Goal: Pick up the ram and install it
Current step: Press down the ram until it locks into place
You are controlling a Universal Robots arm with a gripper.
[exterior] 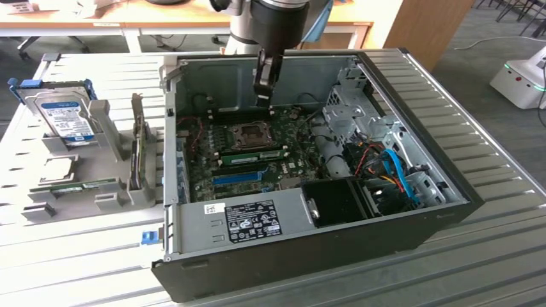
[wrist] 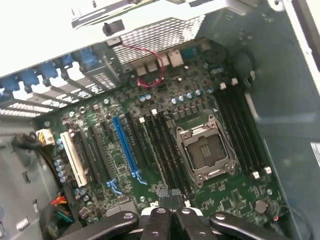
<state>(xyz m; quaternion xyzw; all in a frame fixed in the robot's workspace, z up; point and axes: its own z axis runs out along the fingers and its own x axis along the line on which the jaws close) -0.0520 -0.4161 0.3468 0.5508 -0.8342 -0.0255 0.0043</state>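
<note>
Hand (exterior: 265, 96) clenched and empty, hovering over the open computer case (exterior: 444, 211).
One ram stick (exterior: 253, 153) sits in a motherboard slot beside the single CPU socket (wrist: 205, 152); a second, possibly, lies in the desk holder (exterior: 85, 187). One blue slot (wrist: 125, 147).

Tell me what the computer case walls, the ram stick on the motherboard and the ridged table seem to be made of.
Computer case: likely sheet steel, bare matte grey inside with punched holes, black painted outside. The ram seated beside the CPU socket: green fibreglass-looking circuit board with small dark chips, probably plastic-cased. Table: looks like ribbed metal, perhaps aluminium, with a dull silver sheen.
</note>
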